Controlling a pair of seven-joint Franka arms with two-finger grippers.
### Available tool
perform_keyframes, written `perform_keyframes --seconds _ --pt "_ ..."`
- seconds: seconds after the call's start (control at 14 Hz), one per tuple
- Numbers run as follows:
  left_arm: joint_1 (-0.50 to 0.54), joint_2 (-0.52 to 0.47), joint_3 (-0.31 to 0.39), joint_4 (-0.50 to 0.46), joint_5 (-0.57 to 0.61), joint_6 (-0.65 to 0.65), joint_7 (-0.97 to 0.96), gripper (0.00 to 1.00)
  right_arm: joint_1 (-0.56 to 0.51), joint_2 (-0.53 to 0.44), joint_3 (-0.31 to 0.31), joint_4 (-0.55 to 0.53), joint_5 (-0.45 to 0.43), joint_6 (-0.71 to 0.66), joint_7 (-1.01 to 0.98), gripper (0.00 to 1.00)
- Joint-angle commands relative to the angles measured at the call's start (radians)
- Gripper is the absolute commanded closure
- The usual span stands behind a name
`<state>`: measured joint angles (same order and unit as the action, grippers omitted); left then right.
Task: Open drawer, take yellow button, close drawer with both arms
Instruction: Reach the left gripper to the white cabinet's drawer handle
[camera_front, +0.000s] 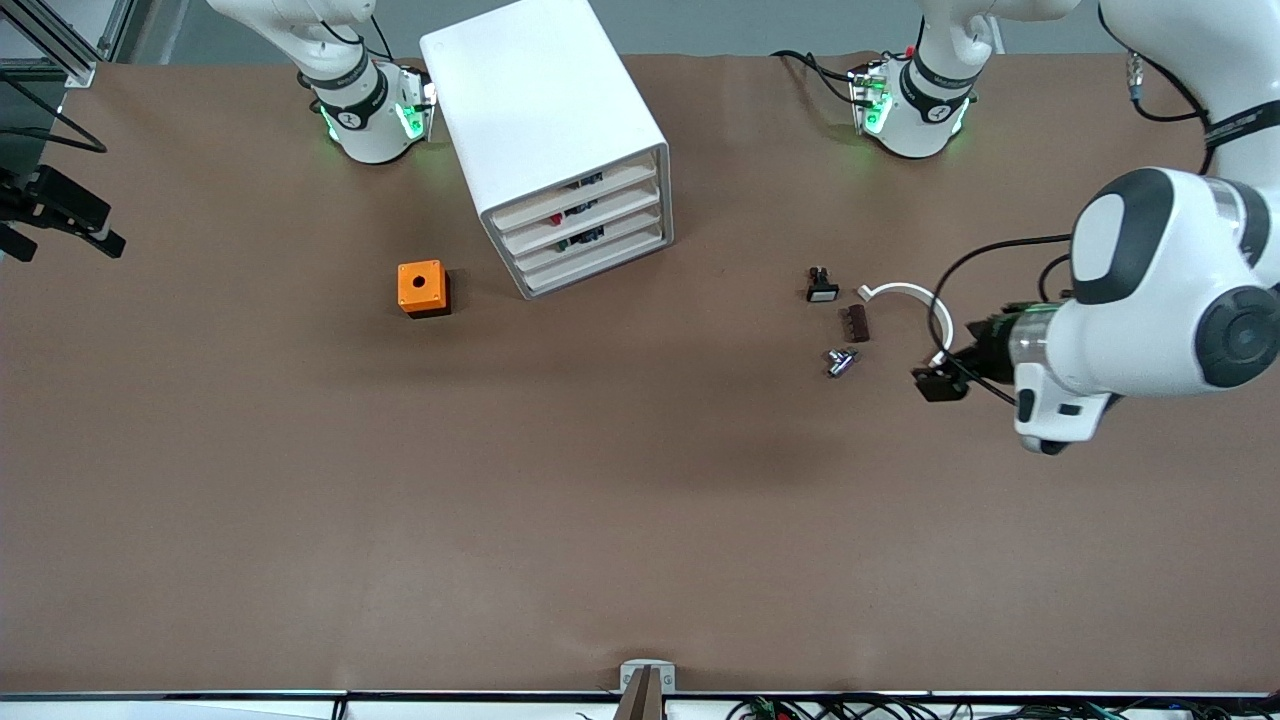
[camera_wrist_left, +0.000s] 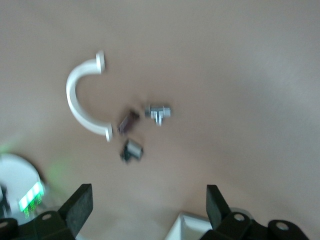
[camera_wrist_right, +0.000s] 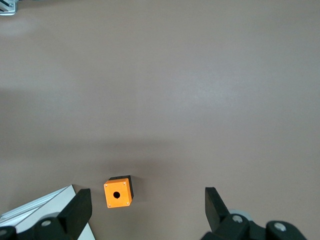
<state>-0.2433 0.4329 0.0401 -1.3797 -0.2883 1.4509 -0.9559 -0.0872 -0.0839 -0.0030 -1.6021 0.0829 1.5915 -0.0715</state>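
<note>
The white cabinet (camera_front: 545, 110) stands near the robots' bases, and its uppermost drawer (camera_front: 575, 196) is shut like the three below it. Small dark and red parts show through the see-through fronts, but I cannot make out the button. My left gripper (camera_front: 940, 381) is open and empty over the table at the left arm's end, beside a cluster of small parts. In the left wrist view (camera_wrist_left: 148, 206) nothing is between its fingers. My right gripper (camera_wrist_right: 146, 207) is open and empty, high over the table. It shows at the left edge of the front view.
The orange cube with a hole (camera_front: 422, 288) sits beside the cabinet toward the right arm's end. Near my left gripper lie a white curved clip (camera_front: 908, 294), a black white-faced part (camera_front: 822, 288), a brown block (camera_front: 857, 323) and a small metal piece (camera_front: 841, 361).
</note>
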Motion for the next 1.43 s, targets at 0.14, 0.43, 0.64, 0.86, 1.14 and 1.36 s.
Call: perform_keyframes --seconds 0.14,0.43,0.64,0.86,1.14,1.36 --pt "-0.045 0.125 -0.003 0.016 -0.254 -0.053 -0.456 0.00 -0.020 -0.007 0.006 -0.007 0.024 -0.036 -0.013 0.00" --pt "-0.045 0.203 -0.069 0.016 -0.441 -0.087 -0.728 0.00 -0.019 -0.007 0.006 -0.007 0.021 -0.048 0.015 0.00" --pt "-0.051 0.263 -0.095 0.016 -0.577 -0.099 -0.946 0.00 0.019 -0.005 0.012 -0.006 0.021 -0.082 0.218 0.00" --pt "-0.051 0.306 -0.178 0.010 -0.601 -0.099 -1.098 0.00 0.069 -0.005 0.012 -0.004 0.021 -0.119 0.418 0.00" --pt "-0.066 0.351 -0.281 -0.002 -0.608 -0.101 -1.228 0.00 0.141 -0.002 0.012 -0.004 0.024 -0.160 0.686 0.00" --pt "-0.120 0.359 -0.286 -0.022 -0.621 -0.103 -1.255 0.00 0.170 0.004 0.012 -0.004 0.029 -0.179 0.791 0.00"
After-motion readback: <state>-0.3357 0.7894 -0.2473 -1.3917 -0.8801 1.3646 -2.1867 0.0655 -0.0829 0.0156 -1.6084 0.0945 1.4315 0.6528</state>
